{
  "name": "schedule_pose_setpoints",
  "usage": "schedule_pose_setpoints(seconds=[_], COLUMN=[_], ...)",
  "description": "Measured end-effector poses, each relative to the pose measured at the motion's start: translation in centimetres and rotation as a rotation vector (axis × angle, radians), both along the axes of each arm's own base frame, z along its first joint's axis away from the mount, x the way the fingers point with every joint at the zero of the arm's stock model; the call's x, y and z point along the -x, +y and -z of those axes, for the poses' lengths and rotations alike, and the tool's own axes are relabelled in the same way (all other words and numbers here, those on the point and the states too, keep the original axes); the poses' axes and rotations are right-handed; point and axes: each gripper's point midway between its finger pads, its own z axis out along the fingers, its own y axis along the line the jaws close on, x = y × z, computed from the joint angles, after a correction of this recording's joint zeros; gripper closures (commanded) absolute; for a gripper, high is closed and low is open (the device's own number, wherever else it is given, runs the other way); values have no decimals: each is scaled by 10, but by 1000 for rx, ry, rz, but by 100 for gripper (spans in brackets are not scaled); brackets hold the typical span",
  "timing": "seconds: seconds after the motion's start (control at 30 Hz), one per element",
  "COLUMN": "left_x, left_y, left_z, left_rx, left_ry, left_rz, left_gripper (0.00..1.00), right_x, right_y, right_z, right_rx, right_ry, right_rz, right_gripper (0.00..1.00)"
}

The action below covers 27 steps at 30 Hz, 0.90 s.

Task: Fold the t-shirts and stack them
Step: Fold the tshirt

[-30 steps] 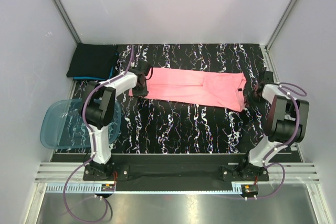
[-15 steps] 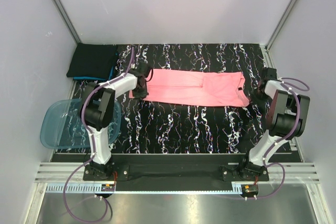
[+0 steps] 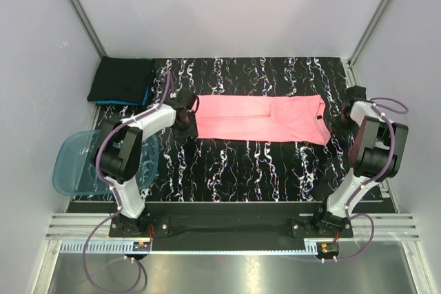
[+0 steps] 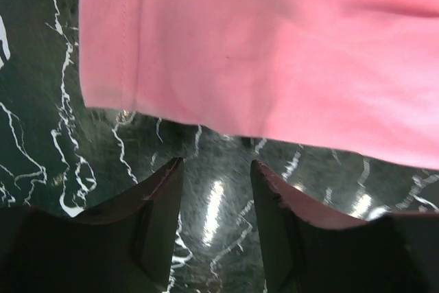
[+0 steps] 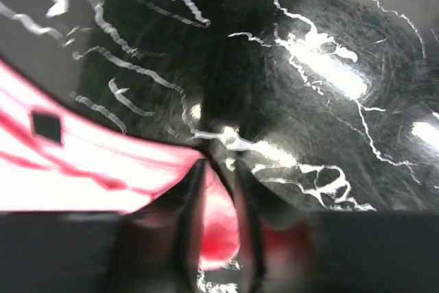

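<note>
The salmon-pink t-shirt (image 3: pixel 262 118) lies as a long folded strip across the black marbled table (image 3: pixel 241 163), its dark neck label (image 3: pixel 319 116) at the right end. My left gripper (image 3: pixel 186 116) is at the shirt's left end. In the left wrist view it (image 4: pixel 216 169) stands open over bare table, just short of the pink hem (image 4: pixel 274 46). My right gripper (image 3: pixel 340 120) is at the shirt's right end. In the right wrist view it (image 5: pixel 218 169) stands slightly open with a bulge of pink cloth (image 5: pixel 103 162) between its fingers. A folded black t-shirt (image 3: pixel 120 79) rests on a teal-blue one (image 3: pixel 118 103) at the back left.
A translucent blue tub (image 3: pixel 76 163) hangs over the table's left edge beside the left arm. Grey walls close in the back and both sides. The right arm stands close to the right wall.
The pink shirt was skewed, with its right end nearer; now it lies straight. The left gripper opened and let the cloth settle. The left jaws have come off the hem.
</note>
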Motion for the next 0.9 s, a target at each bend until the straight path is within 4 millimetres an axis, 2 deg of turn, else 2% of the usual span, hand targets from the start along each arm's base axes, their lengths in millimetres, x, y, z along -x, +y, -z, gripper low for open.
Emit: schedule_pose_setpoints(seconds=[0.1,0.2,0.27,0.4,0.47,0.53,0.6,0.67,0.8,0.9], left_x=[-1,-16,-30,-51,-63,-75,-89,-102,-116,-118], left_y=[-6,-23,-41,-81,-103,-122,-143,-164,-195,-219], left_z=[-19,-55,-85,-141,-165,-180,-185,-179,-146,-117], left_rx=[39,122,208,366,441,499,546,580,596,598], left_ry=[-22,-95,-173,-309,-361,-397,-416,-417,-369,-327], left_rz=[6,33,69,169,221,264,306,342,382,411], left_gripper=[43,39,36,36,36,36,36,37,38,39], right_x=[-3,-18,-28,-57,-71,-89,-102,-109,-120,-134], right_y=[0,5,12,40,51,61,71,82,102,107], right_z=[-15,-43,-61,-91,-95,-93,-86,-77,-64,-57], right_rx=[2,-6,-22,-125,-178,-224,-257,-283,-310,-297], right_ry=[-14,-98,-172,-352,-401,-433,-447,-447,-439,-440], right_rz=[-59,-147,-211,-381,-449,-517,-581,-633,-741,-804], right_gripper=[55,53,54,59,60,59,59,60,60,58])
